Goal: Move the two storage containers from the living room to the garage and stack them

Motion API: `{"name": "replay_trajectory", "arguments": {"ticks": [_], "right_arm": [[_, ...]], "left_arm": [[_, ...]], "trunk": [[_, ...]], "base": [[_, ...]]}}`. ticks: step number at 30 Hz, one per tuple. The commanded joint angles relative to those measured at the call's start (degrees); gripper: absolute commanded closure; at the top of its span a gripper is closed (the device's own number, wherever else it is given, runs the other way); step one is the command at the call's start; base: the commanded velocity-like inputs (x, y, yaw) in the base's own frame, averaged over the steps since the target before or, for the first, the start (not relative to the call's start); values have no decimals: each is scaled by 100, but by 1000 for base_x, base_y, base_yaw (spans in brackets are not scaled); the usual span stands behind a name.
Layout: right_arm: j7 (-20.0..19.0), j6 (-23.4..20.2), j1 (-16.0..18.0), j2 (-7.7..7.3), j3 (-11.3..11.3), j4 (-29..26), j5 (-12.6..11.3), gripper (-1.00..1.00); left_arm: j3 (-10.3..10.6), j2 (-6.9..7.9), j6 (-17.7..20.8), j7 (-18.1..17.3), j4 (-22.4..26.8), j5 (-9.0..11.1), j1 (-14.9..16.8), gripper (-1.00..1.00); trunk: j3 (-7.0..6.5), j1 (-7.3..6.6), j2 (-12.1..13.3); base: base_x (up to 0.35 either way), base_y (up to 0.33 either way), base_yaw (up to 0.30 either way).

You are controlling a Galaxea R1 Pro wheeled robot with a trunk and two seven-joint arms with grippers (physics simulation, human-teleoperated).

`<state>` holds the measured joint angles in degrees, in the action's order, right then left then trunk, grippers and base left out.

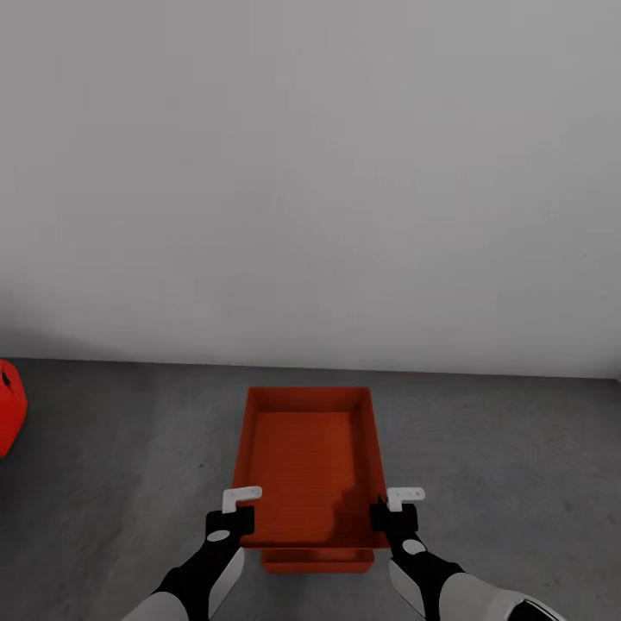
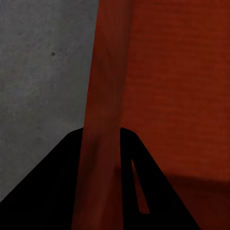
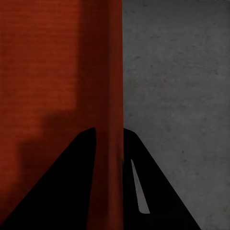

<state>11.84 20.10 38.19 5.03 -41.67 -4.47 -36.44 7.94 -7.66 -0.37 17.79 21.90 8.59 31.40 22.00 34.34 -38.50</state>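
Against grey wall, on garage floor (image 1: 517, 448): lower container (image 1: 317, 561), only near edge showing.
Upper container (image 1: 310, 466): held over lower one, long axis running away from robot.
Left gripper (image 1: 231, 521): clamped on left long wall.
Right gripper (image 1: 395, 516): clamped on right long wall.
Next, judged: straight descent, edges aligned.

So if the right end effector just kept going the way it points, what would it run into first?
Probably nothing soon: the right end effector straddles the upper storage container's right wall, so it would slide along it. Beyond lie the grey floor and pale wall, though depth is unclear.
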Motion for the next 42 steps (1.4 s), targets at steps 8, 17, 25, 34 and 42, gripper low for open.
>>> {"name": "replay_trajectory", "arguments": {"ticks": [8, 17, 25, 34, 42], "right_arm": [[-6, 38, 4, -28, 247, -1, -50, 100], [-6, 38, 4, -28, 247, -1, -54, 100], [-6, 44, 4, -28, 247, -1, -50, 100], [-6, 45, 4, -28, 247, -1, -48, 100], [-6, 43, 4, -28, 247, -1, -48, 100]], "left_arm": [[-186, 257, -5, 58, 7, 29, 7, 100], [-184, 257, -5, 58, 7, 29, 7, 100], [-182, 258, -7, 58, 7, 29, 7, 100], [-186, 257, -7, 62, 14, 29, 7, 100], [-188, 257, -1, 65, 9, 31, 7, 100]], "trunk": [[14, 1, -6], [86, 1, -6], [107, 1, -6], [108, 1, -6], [108, 1, -6]], "base": [[0, 0, 0], [0, 0, 0], [0, 0, 0], [-2, 0, 0], [-94, 0, 0]]}}
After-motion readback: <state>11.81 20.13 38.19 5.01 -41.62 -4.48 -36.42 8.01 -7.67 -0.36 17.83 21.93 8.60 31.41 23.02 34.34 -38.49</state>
